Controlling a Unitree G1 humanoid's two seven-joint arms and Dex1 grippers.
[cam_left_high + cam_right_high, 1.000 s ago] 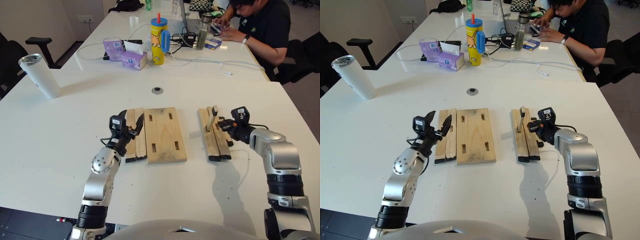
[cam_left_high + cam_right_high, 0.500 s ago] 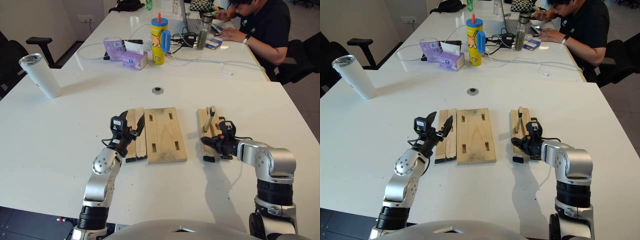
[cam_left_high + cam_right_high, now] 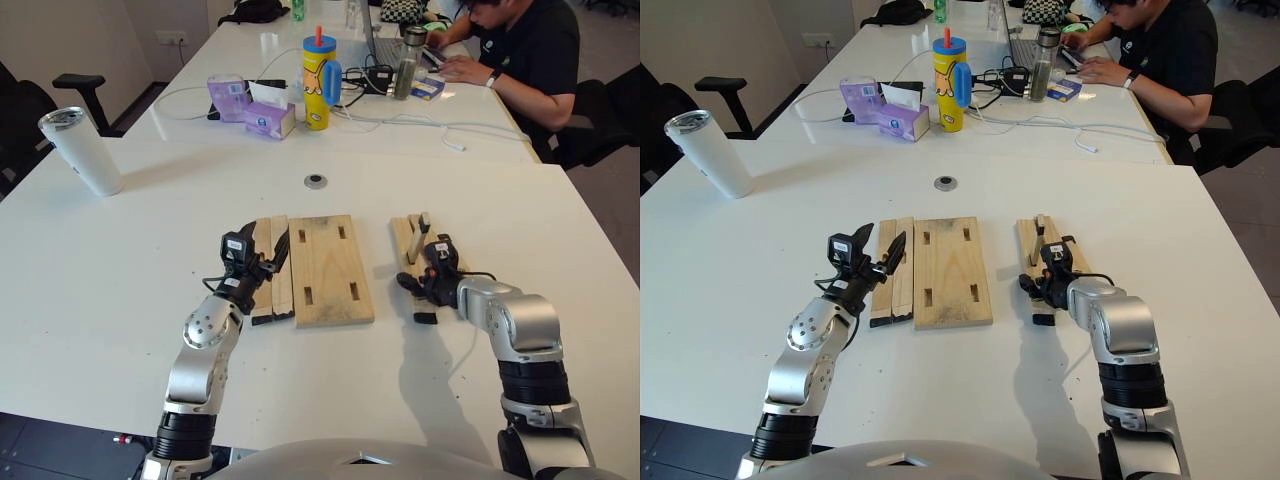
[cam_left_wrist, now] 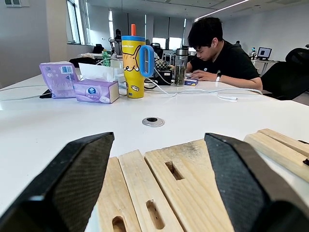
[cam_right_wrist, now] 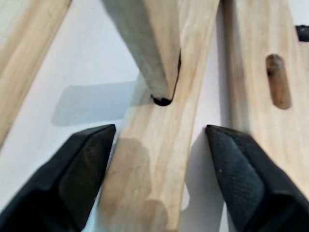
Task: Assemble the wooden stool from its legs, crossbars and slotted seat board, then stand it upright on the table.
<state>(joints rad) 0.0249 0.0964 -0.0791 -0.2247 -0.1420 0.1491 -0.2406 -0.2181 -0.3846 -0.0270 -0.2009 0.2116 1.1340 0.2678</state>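
The slotted seat board [image 3: 330,268] lay flat near the middle of the white table [image 3: 110,280]. It was a pale rectangular plank with visible grain, a greyish smudge at its far end and four short slots cut through it, and its long axis ran straight away from the robot. Two narrow wooden slats [image 3: 271,270] lay side by side against its left edge, parallel to it, with dark caps on their near ends and oblong slots [image 4: 154,213] in their faces.

Apart to the board's right, more slats [image 3: 404,238] lay in the same direction, and a shorter piece [image 3: 424,222] stood up from one of them, its dark-edged end [image 5: 162,99] fitted into that slat.

The left gripper [image 3: 265,240] hung just above the left slats with its ridged black fingers [image 4: 72,179] spread wide and nothing between them. The right gripper [image 3: 1045,280] sat low over the right pile, its fingers parted astride one slat [image 5: 154,159] and starting to close on it.

Farther back stood a round metal grommet [image 3: 315,181], a white tumbler [image 3: 80,150], purple tissue boxes [image 3: 268,120] and a yellow cup [image 3: 318,82] with a blue handle and a cartoon face. Their print was too small to read.
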